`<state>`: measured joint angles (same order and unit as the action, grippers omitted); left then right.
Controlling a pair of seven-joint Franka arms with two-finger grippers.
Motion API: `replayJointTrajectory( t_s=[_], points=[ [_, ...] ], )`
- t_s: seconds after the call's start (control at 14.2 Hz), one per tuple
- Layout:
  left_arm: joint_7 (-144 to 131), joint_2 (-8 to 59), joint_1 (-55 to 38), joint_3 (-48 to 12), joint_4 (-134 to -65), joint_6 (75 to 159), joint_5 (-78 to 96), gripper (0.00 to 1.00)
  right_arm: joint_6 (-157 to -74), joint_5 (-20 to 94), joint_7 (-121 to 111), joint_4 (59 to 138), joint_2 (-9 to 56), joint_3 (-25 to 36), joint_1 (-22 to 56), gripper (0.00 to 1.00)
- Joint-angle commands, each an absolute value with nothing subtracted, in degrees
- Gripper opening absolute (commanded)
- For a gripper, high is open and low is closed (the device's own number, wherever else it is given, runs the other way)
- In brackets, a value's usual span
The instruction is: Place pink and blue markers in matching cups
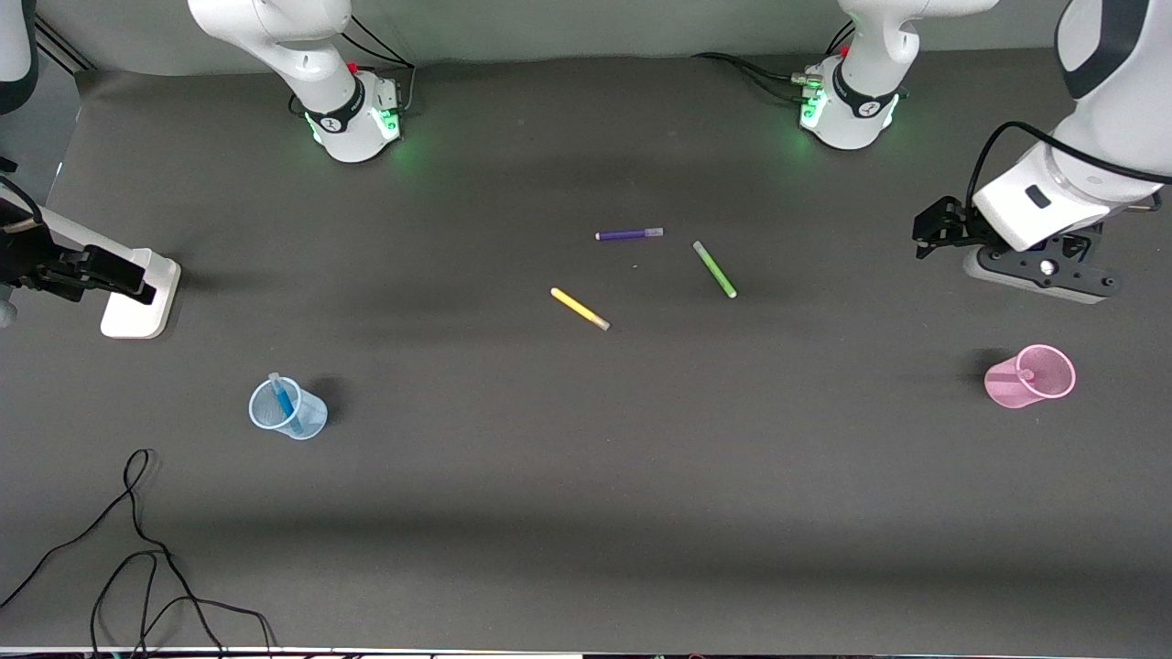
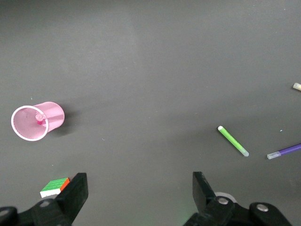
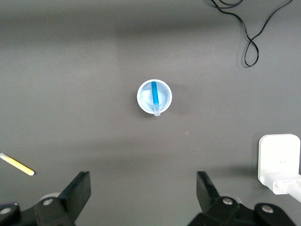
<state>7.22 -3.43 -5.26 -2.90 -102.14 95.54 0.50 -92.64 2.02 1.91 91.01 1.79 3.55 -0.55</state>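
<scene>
The pale blue cup (image 1: 309, 416) stands toward the right arm's end of the table, with the blue marker (image 1: 282, 398) upright in it. In the right wrist view the blue marker (image 3: 154, 96) leans inside the cup (image 3: 141, 100). The pale pink cup (image 1: 1007, 384) stands toward the left arm's end and holds the pink marker (image 1: 1025, 373). Both also show in the left wrist view, cup (image 2: 52, 113) and marker (image 2: 40, 118). My left gripper (image 1: 936, 229) (image 2: 140, 195) is open, empty and raised, apart from the pink cup. My right gripper (image 1: 110, 277) (image 3: 143, 195) is open, empty and raised.
A purple marker (image 1: 629, 234), a green marker (image 1: 714, 268) and a yellow marker (image 1: 580, 308) lie mid-table. A white adapter (image 1: 137, 307) lies beside the right gripper. A black cable (image 1: 137, 549) runs along the edge nearest the front camera. A small coloured cube (image 2: 55, 186) shows beside the left fingers.
</scene>
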Motion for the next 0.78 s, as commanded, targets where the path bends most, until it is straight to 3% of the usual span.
replayJointTrajectory(
  t_s=[0.0,0.71],
  points=[
    [5.89,-4.04,-13.17,5.43,-101.95,95.36,-0.96,0.99,-92.55,0.97,2.11,92.90,-0.18,4.66,0.35,1.00],
    [8.43,-3.34,-12.83,5.36,-102.30,98.25,-2.64,0.99,-92.11,0.97,1.93,92.64,0.18,4.66,0.26,1.00]
  ],
)
